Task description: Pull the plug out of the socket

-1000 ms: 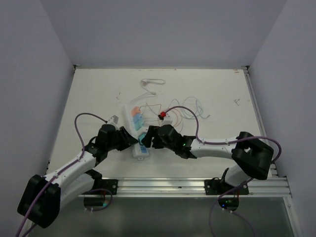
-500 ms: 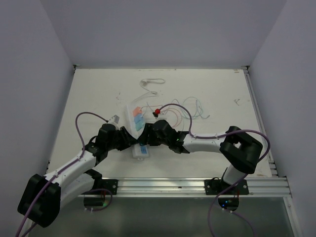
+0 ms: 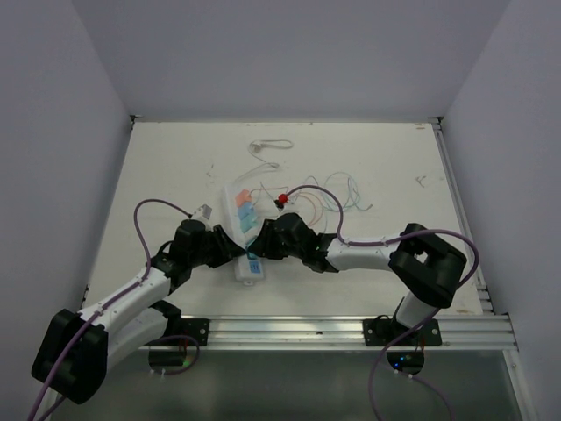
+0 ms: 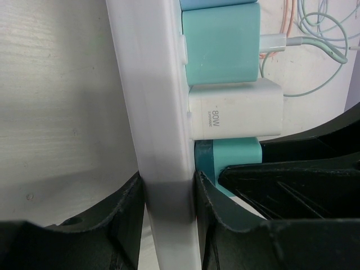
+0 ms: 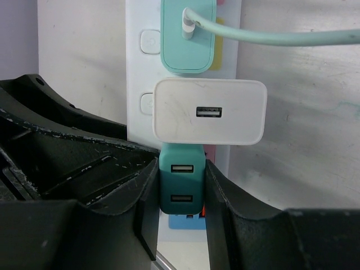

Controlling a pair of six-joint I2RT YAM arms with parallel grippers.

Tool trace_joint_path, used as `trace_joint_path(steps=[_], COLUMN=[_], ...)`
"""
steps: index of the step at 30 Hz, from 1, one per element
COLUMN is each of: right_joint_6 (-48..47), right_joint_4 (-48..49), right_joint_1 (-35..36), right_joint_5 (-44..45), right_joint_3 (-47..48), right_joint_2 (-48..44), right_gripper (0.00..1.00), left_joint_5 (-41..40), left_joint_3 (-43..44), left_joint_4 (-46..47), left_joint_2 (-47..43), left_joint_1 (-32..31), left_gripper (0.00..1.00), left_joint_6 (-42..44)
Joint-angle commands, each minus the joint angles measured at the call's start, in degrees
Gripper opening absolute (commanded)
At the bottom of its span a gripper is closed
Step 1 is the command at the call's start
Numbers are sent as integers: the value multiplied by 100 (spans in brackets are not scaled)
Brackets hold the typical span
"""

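Right wrist view: the right gripper (image 5: pixel 181 197) is clamped on the dark teal plug (image 5: pixel 181 183). The left gripper (image 4: pixel 167 216) pinches the socket (image 4: pixel 152 101) across its width. Best pull straight out, no twisting, with the left holding firm. From above, the socket lies near the middle of the table (image 3: pixel 394 175), long axis 11-to-5 o'clock, outlets facing up and to the right.

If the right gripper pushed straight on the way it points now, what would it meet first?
Likely the long white power strip: the right gripper is shut on the dark teal two-port charger plugged into it, fingers aimed at its face.
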Motion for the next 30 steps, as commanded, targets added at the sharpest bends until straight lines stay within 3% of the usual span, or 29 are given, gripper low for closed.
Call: trace_joint_path(steps=[1, 3, 23, 30], right_joint_6=[107, 116, 108, 55], right_joint_4=[352, 422, 133, 132], right_joint_1=[-51, -121, -588, -877], right_joint_5=[-297, -341, -500, -771], right_joint_3=[-203, -283, -705, -863], right_joint_2=[-134, -187, -1180, -1558], right_gripper=[5, 0, 0, 0], left_joint_5=[-273, -344, -1548, -1540], left_joint_3=[52, 26, 96, 245], left_joint_4=[-359, -394, -1325, -1300], left_joint_2=[-56, -82, -100, 6], left_joint_1=[-10, -10, -1, -10], left_gripper=[0, 0, 0, 0], left_joint_6=[310, 275, -68, -77])
